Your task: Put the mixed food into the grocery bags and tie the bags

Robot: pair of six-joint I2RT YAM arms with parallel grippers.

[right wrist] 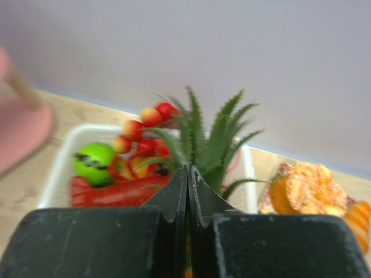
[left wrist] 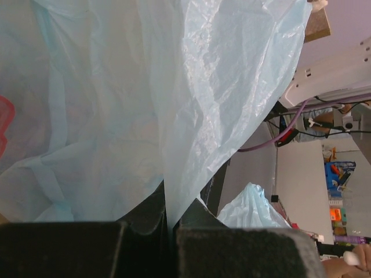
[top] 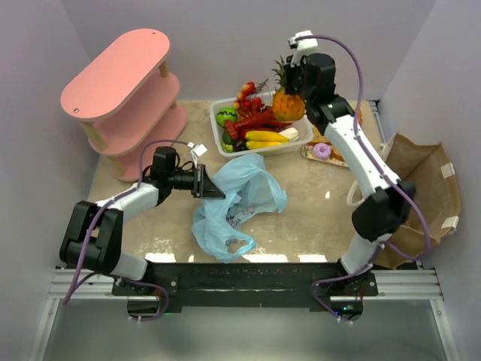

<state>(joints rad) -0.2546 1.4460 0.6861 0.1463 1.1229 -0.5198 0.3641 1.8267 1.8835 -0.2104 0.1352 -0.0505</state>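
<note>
Beige tabletop point(top: 316, 218) under pale lilac walls, and I take the white basket point(top: 219, 139) at the back as my reference. My left arm lies low, elbow folded by its base and forearm stretched toward the patch in front of the basket. There the left gripper point(top: 208, 183) is pinched tight on a fold of the light-blue plastic bag point(top: 248, 192), which lies crumpled just in front of the basket. My right arm extends long and high to the basket's right end, where the right gripper point(top: 291, 74) is clamped on the green crown of the pineapple point(top: 288, 106). The red lobster point(top: 252, 122) and yellow bananas point(top: 267, 138) lie inside the basket. The brown paper bag point(top: 425, 177) stands well to its right.
</note>
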